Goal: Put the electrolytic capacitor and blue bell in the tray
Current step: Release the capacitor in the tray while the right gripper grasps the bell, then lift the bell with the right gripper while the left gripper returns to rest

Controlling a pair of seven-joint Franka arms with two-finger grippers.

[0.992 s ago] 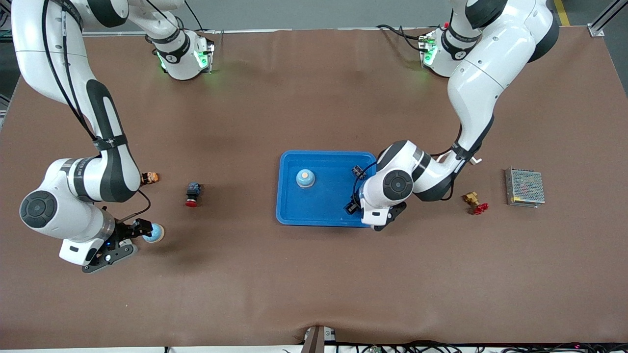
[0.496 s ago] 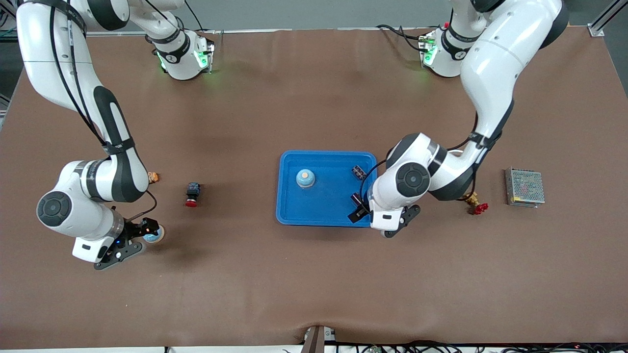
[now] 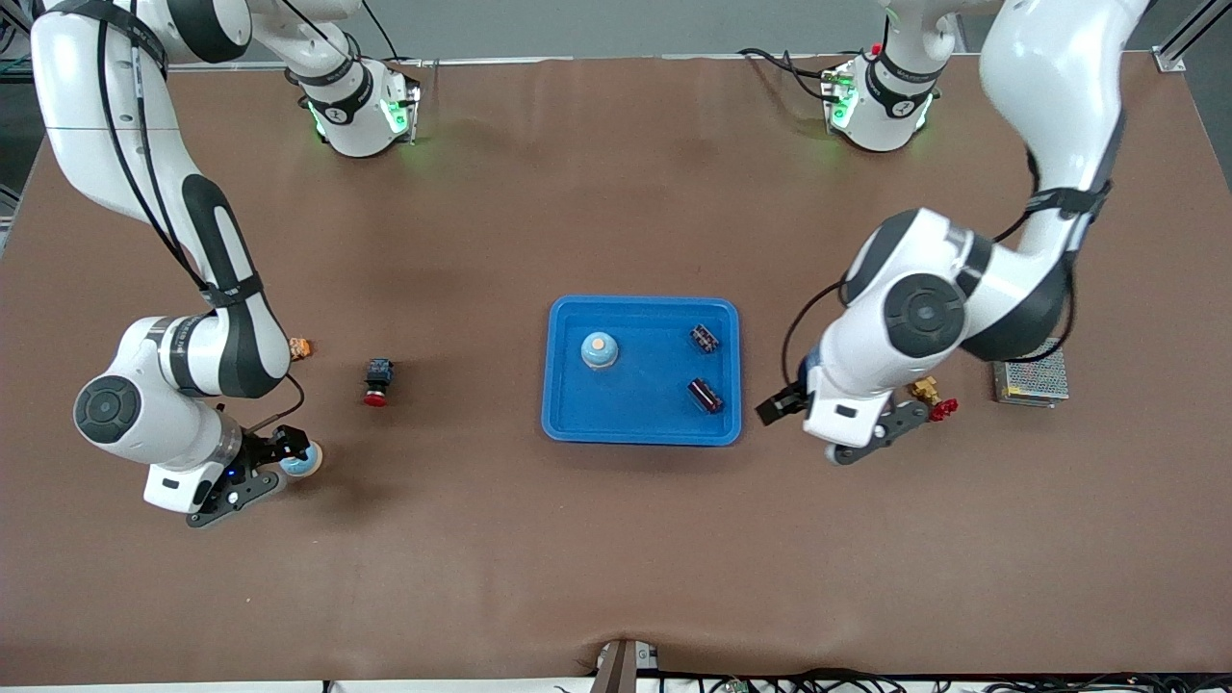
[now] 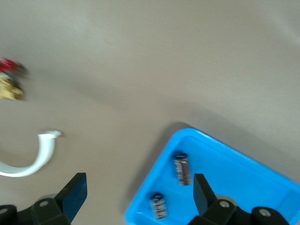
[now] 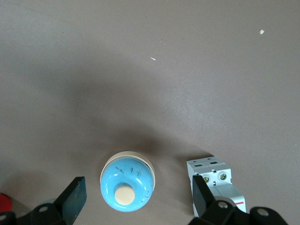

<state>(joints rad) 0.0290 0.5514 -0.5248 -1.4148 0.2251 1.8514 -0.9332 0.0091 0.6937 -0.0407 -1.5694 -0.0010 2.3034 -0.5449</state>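
Two capacitors (image 3: 705,395) and one bell (image 3: 599,350) lying in tray (image 3: 640,429) — left gripper (image 3: 837,423) wide, empty. Next: right gripper (image 3: 252,469), spread over second blue bell (image 3: 301,463) — descend, close.

White rounded arm shells with dark grey joints are seen, black cables clipped along them, green lights glowing at the bases.

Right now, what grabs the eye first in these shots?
The bright-blue tray at the table's middle, holding a blue bell and two capacitors. A second blue bell sits on the table toward the right arm's end, the open right gripper over it. The open left gripper hovers beside the tray, toward the left arm's end.
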